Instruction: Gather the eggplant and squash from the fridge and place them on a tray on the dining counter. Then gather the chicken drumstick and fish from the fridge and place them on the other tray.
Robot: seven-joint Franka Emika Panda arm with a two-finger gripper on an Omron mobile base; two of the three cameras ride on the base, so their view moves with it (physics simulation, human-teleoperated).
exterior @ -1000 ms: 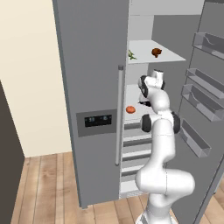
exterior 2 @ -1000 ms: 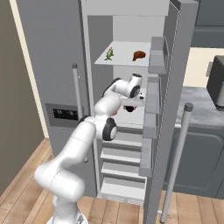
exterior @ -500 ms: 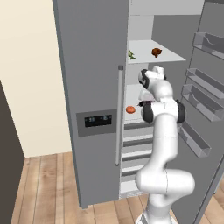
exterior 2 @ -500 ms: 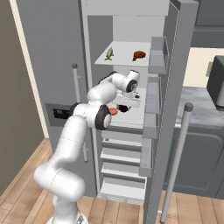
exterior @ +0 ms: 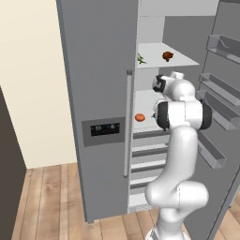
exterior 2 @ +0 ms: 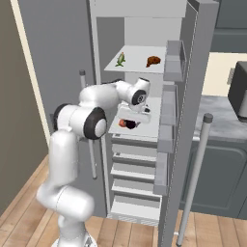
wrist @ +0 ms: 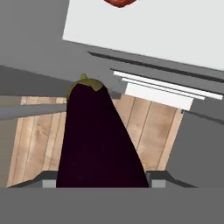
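The eggplant (wrist: 98,140), dark purple with a green cap, sits between my fingertips, and my gripper (wrist: 104,180) is shut on it. In the right base view the gripper (exterior 2: 131,118) is at the front of the fridge's middle shelf (exterior 2: 144,130), with the eggplant (exterior 2: 130,124) a dark shape under it. Beyond the eggplant the hand view looks down on wooden floor and drawer fronts. On the upper shelf lie the yellow-green fish (exterior 2: 120,59) (exterior: 140,59) and the brown chicken drumstick (exterior 2: 153,61) (exterior: 167,56). The fish is recognisable in both base views.
A small red-orange item (exterior: 139,117) (wrist: 119,2) lies on the middle shelf by my hand. The open fridge door (exterior 2: 193,96) with its bins stands to the right, the closed freezer door (exterior: 98,93) to the left. White drawers (exterior 2: 135,173) fill the fridge below the shelf.
My elbow has swung out away from the fridge opening. The hand has stayed at the middle shelf, still holding the eggplant.
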